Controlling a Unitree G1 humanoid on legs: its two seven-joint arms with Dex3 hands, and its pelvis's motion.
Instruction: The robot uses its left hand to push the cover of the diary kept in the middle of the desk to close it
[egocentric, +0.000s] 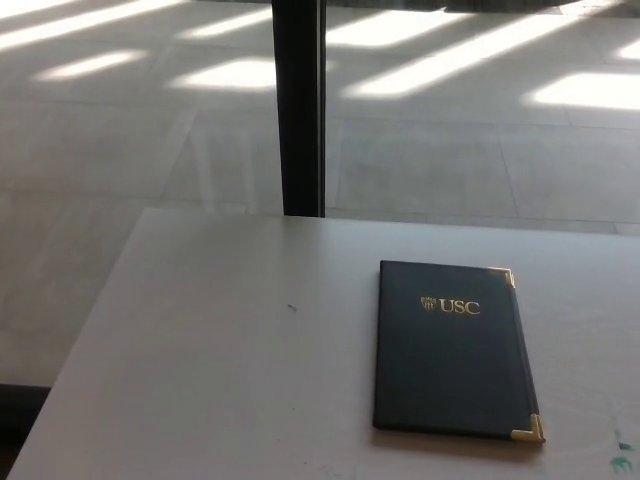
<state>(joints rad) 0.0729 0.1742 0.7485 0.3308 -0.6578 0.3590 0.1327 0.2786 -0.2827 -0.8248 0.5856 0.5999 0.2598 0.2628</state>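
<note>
Head view: the diary (455, 350) lies closed and flat on the desk (220, 370), in the lower right part of the frame. Its dark cover faces up, with "USC" and a small crest printed in gold near the top edge. Gold metal corners show at its upper right and lower right; the two left corners are plain. The book sits slightly askew, its lower end angled a little toward the right of the frame.

The desk is a pale, plain surface filling the lower half of the frame, its left edge running diagonally from the upper middle down to the lower left corner. A tiny dark speck (291, 307) marks the desk left of the diary, well apart from it. A few small green marks (622, 458) sit at the lower right edge.

Behind the desk, a dark upright post (298, 105) rises in the upper middle of the frame. The tiled floor (480, 130) beyond carries bright bands of sunlight.

Neither robot hand appears in this view, so the state of the fingers cannot be told.
</note>
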